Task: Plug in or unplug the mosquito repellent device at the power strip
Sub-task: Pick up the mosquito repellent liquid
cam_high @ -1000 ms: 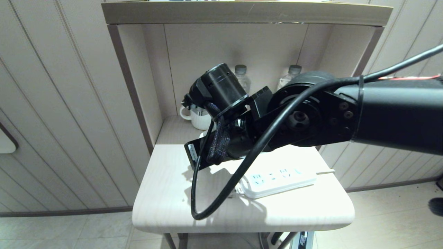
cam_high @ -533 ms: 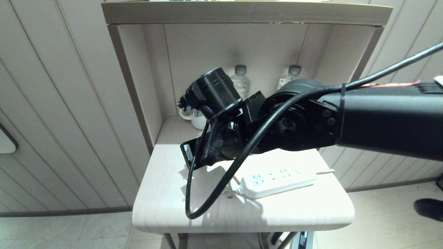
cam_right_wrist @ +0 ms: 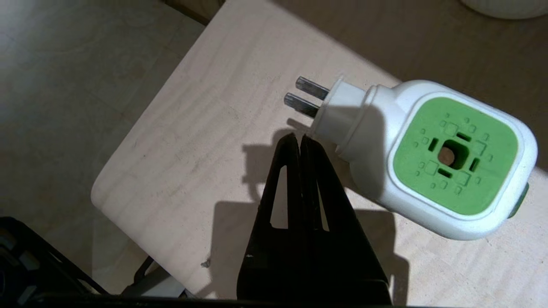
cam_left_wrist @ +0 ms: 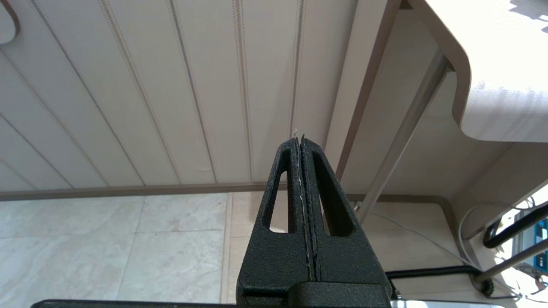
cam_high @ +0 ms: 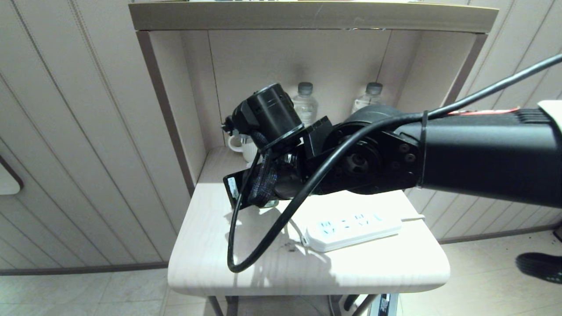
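The mosquito repellent device [cam_right_wrist: 454,154], a white body with a green face, lies unplugged on the pale table [cam_right_wrist: 171,141]. Its two metal prongs [cam_right_wrist: 306,96] point away from the body. My right gripper [cam_right_wrist: 299,137] is shut and holds nothing; its tips hang just beside the device's plug neck. In the head view my right arm [cam_high: 461,153] reaches across and hides the device. The power strip [cam_high: 351,228] lies on the table nearer the front right, with nothing in its sockets. My left gripper [cam_left_wrist: 299,139] is shut and empty, parked low beside the table.
A white mug [cam_high: 243,147] and two clear water bottles [cam_high: 304,103] [cam_high: 372,97] stand in the shelf recess behind the table. A black cable loop [cam_high: 239,259] hangs from my right wrist over the table's front. A person's shoe [cam_high: 538,265] is on the floor, right.
My right arm has shifted left and slightly toward the shelf, uncovering more of the power strip. The gripper stays shut. The shoe on the floor has moved left.
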